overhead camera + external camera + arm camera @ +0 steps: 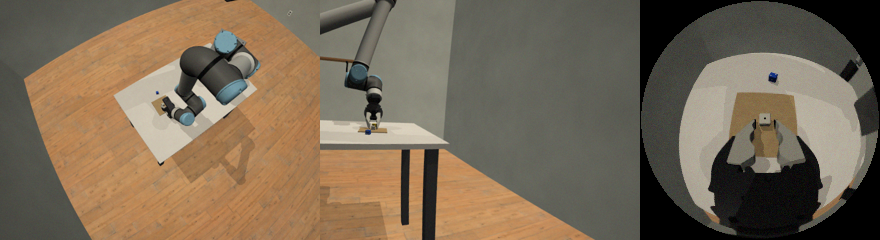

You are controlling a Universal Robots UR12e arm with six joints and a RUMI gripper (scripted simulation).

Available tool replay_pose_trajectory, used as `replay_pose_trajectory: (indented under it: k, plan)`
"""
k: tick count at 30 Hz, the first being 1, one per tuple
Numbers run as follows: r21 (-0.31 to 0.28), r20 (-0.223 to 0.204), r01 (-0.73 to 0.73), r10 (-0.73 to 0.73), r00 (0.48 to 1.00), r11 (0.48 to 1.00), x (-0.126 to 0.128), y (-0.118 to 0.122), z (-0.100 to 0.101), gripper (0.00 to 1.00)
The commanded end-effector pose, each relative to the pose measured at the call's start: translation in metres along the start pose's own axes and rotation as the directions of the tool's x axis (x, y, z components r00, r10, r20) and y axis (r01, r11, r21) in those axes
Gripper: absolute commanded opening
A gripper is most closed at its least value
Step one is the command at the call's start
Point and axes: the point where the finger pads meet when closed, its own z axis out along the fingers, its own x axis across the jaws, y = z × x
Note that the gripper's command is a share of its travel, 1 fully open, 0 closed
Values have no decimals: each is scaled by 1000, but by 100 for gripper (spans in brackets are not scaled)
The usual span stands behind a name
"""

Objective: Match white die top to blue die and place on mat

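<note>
the wooden floor (77,160) spreads under everything, and the white worktop (160,139) stands on it on dark legs. the arm (201,69) is mounted at one short edge of the worktop. it reaches across toward the other short edge, with its wrist bent straight down.

the brown mat (157,105) lies flat in the half of the worktop away from the arm's base, about midway between the two long edges. part of it is hidden under the wrist in the top view.

the gripper (372,126) hangs over the mat with its fingertips down at the mat's surface. the two fingers are only a small way apart, a narrow gap rather than a wide spread. they are not clamped on anything.

the white die (765,118) sits on the mat, inside its borders, in the gap at the fingertips. the exterior view shows a finger on each side of it and the die low between them. i cannot tell whether either finger touches it. its top face is too small to read for certain.

the blue die (156,92) rests on bare worktop off the mat. it is near the mat's border on the side toward one long edge and apart from the gripper. its pips are too small to read.
</note>
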Motion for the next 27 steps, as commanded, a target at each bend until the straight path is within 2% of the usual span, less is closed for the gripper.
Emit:
replay_pose_trajectory:
  k: [1, 13, 14, 27]
  plan:
    - [0, 1, 0, 0, 1000, 1000, 0, 0, 0, 21]
    - [0, 1, 0, 0, 1000, 1000, 0, 0, 0, 21]
    - [0, 1, 0, 0, 1000, 1000, 0, 0, 0, 3]
    - [0, 1, 0, 0, 1000, 1000, 0, 0, 0, 3]
